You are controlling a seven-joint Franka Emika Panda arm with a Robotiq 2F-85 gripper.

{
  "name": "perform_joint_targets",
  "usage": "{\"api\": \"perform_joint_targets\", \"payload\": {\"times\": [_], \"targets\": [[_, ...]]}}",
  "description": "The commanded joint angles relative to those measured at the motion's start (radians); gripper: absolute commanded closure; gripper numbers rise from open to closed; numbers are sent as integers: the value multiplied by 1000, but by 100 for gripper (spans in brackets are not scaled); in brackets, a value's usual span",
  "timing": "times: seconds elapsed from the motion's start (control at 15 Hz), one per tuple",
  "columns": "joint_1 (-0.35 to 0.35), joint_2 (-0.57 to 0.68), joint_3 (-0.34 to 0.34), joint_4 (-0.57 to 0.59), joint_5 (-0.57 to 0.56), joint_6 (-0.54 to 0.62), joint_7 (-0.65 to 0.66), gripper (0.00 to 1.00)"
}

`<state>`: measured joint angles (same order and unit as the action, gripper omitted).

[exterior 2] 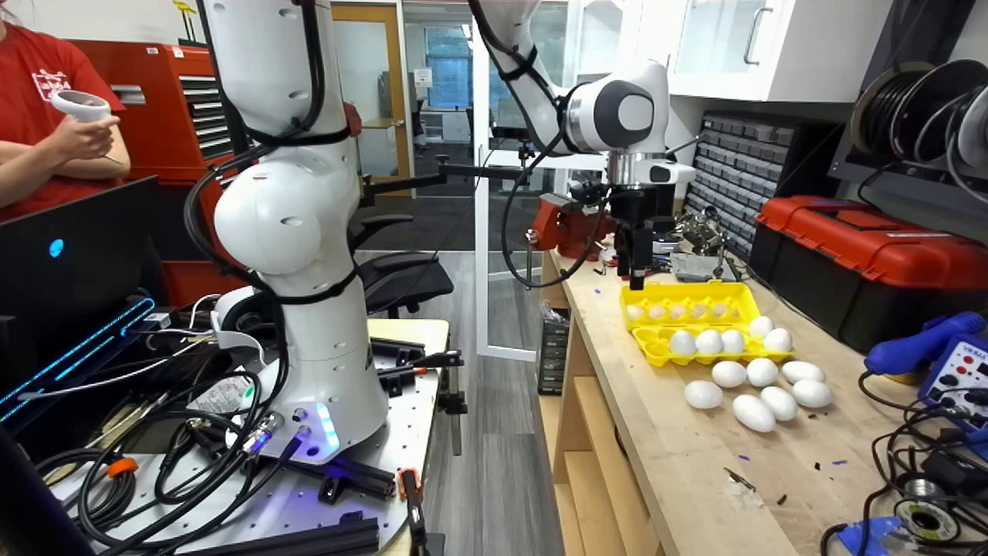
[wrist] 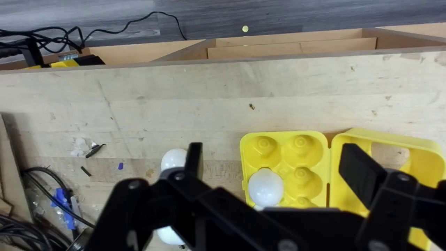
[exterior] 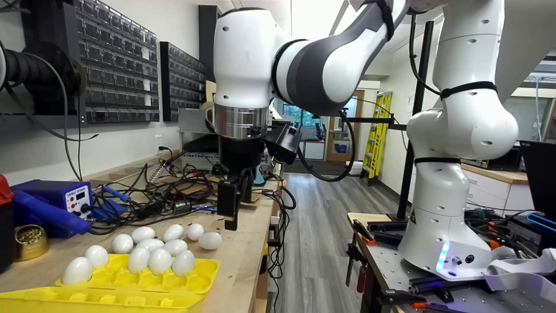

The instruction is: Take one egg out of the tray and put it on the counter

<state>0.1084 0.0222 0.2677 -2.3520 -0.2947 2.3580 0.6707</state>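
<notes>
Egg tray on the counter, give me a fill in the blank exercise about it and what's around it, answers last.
The tray is coloured ____.
On the counter beside it lie ____ loose eggs.
The toolbox lid is coloured ____.
The end effector holds nothing; its jaws are ____, not shut.
Missing words: yellow; seven; red; open.

Red-lidded toolbox, yellow ladder.

Grey plank floor, white wall, yellow ladder, window
</notes>
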Motion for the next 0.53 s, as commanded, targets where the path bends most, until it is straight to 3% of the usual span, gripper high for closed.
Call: {"api": "perform_joint_targets", "payload": {"times": [0.0, 0.47], "targets": [[38, 70, -44, 61, -58, 17, 78, 0], [88, 227, -120, 157, -68, 145, 103, 0]]}}
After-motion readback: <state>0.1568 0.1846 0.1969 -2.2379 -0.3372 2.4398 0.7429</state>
